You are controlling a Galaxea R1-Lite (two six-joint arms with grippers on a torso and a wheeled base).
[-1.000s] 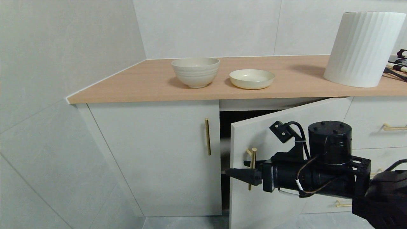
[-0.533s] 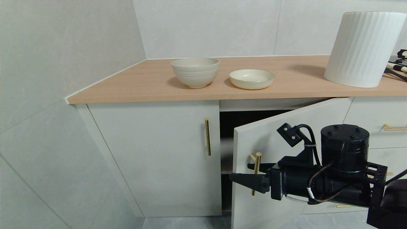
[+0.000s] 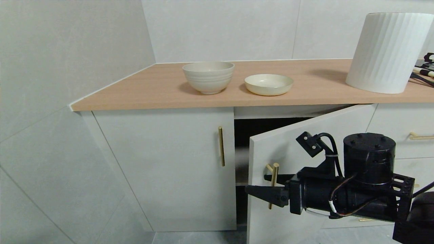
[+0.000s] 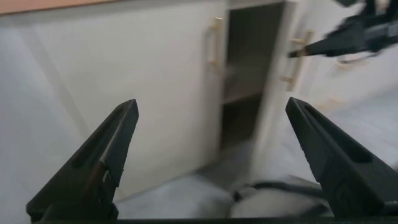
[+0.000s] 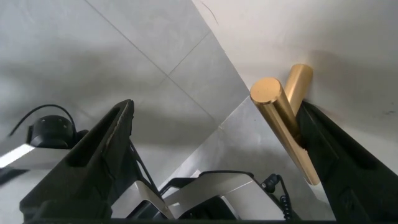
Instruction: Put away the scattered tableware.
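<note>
**Right gripper astride the door handle**

The right gripper (image 3: 256, 183) is holding its fingers spread, straddling the upright brass handle (image 3: 274, 171) of the partly open cupboard door (image 3: 305, 135). The bar is running crosswise between them. The bowl (image 3: 208, 76) and plate (image 3: 268, 83) are sitting on the countertop (image 3: 152, 88), above this gripper and leftward. The left gripper (image 4: 211, 118) is hanging open, farther off.

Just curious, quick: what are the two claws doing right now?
Left gripper: open, empty.
Right gripper: open, door handle between its jaws.

Cabinet door (image 3: 298, 145) wider; right pincer (image 3: 260, 184) at same height
</note>
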